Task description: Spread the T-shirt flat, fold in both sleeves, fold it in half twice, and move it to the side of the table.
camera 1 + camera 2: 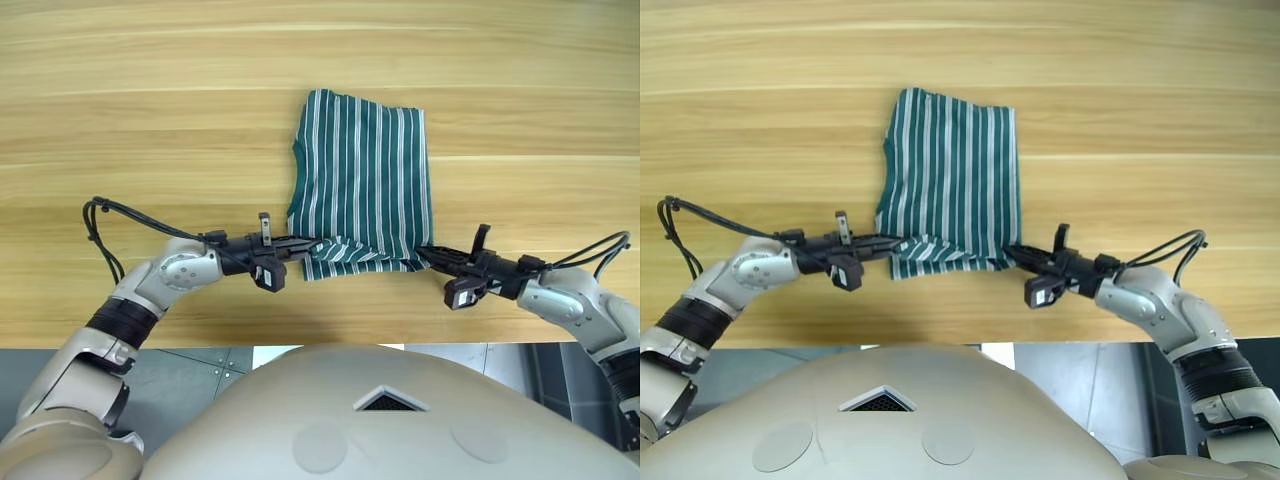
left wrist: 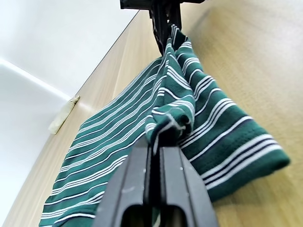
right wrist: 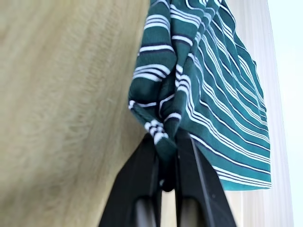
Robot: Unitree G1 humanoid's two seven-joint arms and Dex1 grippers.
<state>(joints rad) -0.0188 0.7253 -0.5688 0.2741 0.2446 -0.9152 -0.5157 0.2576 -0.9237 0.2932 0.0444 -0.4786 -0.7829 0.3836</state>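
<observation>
A green T-shirt with white stripes (image 1: 362,170) lies folded into a narrow rectangle on the wooden table (image 1: 150,120), its near edge lifted and bunched. My left gripper (image 1: 304,246) is shut on the near left corner of the T-shirt (image 2: 165,127). At the near right corner, my right gripper (image 1: 424,252) is shut on the cloth as well (image 3: 163,135). Both grippers hold the hem a little above the table, close to its front edge. The far part of the T-shirt (image 1: 955,150) rests flat.
Bare wood surrounds the shirt on the left, right and far sides. The table's front edge (image 1: 300,345) runs just behind my grippers. Cables (image 1: 105,225) loop off the left forearm and off the right one (image 1: 600,250).
</observation>
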